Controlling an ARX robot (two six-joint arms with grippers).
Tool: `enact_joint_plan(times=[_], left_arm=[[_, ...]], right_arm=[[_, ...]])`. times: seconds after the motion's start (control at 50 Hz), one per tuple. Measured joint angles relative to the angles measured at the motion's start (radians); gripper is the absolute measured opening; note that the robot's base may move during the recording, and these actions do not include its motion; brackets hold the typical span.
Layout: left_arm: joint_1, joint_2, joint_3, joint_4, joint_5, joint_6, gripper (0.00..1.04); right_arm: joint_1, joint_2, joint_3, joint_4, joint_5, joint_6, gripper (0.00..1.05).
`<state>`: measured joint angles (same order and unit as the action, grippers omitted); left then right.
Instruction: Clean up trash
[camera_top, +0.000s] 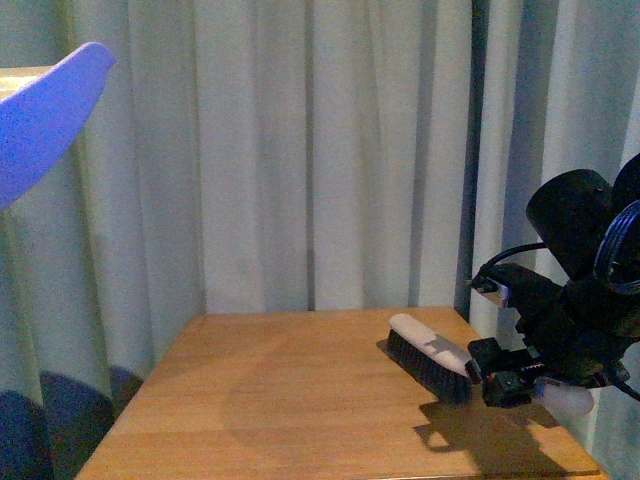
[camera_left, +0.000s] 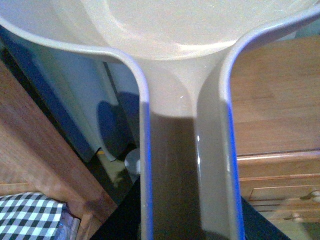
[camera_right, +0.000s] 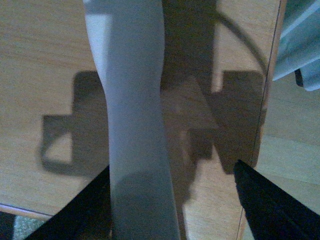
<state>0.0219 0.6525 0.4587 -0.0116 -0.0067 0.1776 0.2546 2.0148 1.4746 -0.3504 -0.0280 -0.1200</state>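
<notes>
The trash, a small white tissue wad, shows in no view. A blue dustpan (camera_top: 45, 115) is held high at the far left; its grey, blue-edged handle (camera_left: 170, 165) fills the left wrist view, and my left gripper (camera_left: 186, 231) is shut on it, mostly hidden behind it. A brush (camera_top: 430, 360) with a white handle and black bristles lies on the wooden table (camera_top: 280, 400) at the right. My right gripper (camera_top: 510, 375) is open at the brush's handle end. In the right wrist view the white handle (camera_right: 132, 125) lies between the open fingers (camera_right: 270, 205), close to one of them.
Pale curtains (camera_top: 300, 150) hang behind the table. The table's right edge (camera_right: 270, 100) runs close to the right gripper. The left wrist view shows a wooden drawer unit (camera_left: 280, 175) and a checked cloth (camera_left: 25, 215) below.
</notes>
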Motion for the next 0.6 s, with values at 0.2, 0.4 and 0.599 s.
enact_joint_plan(times=[0.2, 0.4, 0.599], left_arm=[[0.0, 0.0, 0.0, 0.0, 0.0, 0.0, 0.24], [0.0, 0.0, 0.0, 0.0, 0.0, 0.0, 0.24], [0.0, 0.0, 0.0, 0.0, 0.0, 0.0, 0.24]], right_arm=[[-0.003, 0.002, -0.007, 0.003, 0.002, 0.001, 0.42], [0.002, 0.012, -0.01, 0.006, -0.01, 0.012, 0.2], [0.006, 0.016, -0.012, 0.018, -0.016, 0.02, 0.19]])
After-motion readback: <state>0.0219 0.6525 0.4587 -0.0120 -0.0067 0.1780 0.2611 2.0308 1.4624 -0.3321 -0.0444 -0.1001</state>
